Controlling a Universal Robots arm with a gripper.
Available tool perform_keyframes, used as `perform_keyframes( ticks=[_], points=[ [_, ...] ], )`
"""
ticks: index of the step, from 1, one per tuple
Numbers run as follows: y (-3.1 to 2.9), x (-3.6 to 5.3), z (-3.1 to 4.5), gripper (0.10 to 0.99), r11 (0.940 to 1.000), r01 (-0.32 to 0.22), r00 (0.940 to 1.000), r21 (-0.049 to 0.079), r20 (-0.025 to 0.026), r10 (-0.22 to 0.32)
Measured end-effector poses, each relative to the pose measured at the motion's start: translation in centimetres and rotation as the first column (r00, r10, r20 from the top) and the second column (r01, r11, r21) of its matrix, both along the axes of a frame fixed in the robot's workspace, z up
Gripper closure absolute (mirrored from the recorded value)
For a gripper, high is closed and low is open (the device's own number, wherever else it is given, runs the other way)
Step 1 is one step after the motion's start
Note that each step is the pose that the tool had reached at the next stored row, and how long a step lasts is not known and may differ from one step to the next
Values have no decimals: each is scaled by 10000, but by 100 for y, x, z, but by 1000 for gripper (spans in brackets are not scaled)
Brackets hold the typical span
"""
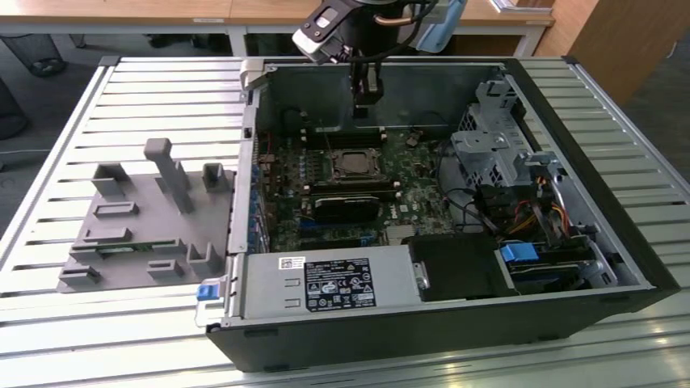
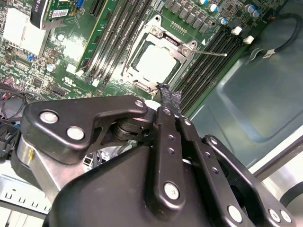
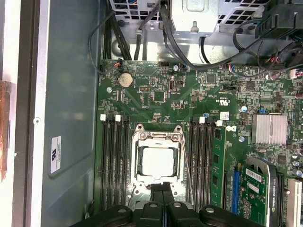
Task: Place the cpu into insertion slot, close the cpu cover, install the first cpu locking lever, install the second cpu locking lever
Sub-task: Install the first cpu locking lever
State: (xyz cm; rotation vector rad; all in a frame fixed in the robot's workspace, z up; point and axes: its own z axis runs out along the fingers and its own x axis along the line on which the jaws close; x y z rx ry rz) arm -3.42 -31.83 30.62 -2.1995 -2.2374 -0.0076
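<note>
**While the gripper hangs over it, the cpu sits in the insertion slot**

As we look down in the first wrist view, the cpu (image 3: 158, 162) lies flat in the insertion slot (image 3: 138, 163), its pale silver top facing up. The cpu cover (image 3: 158, 137) is down around it, and the chip shows through its square window. Just beside the slot's edge hangs the gripper (image 3: 162, 187). Its two black fingers (image 3: 156, 189) are pressed together with only a seam between them, and they carry nothing.

Switch to the second wrist view, and the gripper's textured tip (image 2: 169, 97) hovers near one side of the slot, apart from the frame as far as I can tell. A thin wire lever (image 2: 211, 53) juts sideways from the slot's frame, across the long black memory slots (image 2: 208, 61) that flank it.

From the exterior view, the gripper (image 1: 367, 101) hangs straight down inside the open computer case (image 1: 603, 267), above the slot and toward the case's back wall. Well away from the slot, outside the case on the exterior view's left, a grey fixture (image 1: 151, 218) rests on the slatted table (image 1: 161, 89).
</note>
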Motion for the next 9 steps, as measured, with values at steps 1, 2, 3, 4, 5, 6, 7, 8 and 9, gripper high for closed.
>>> perform_keyframes(
  ticks=[1,2,3,4,5,6,7,8,9],
  points=[
    [0,0,1,969,10000,0,10000,1,0,0],
    [0,0,2,969,10000,-1,10000,1,1,1],
    [0,0,4,969,10000,-1,10000,-1,0,1],
    [0,0,5,969,10000,-2,10000,0,0,2],
    [0,0,6,969,10000,-2,10000,1,1,2],
    [0,0,7,969,10000,-2,10000,1,0,2],
    [0,0,9,969,10000,-3,10000,-1,0,3],
    [0,0,11,969,10000,-3,10000,0,0,3],
    [0,0,17,969,10000,-5,10000,0,0,5]
  ],
)
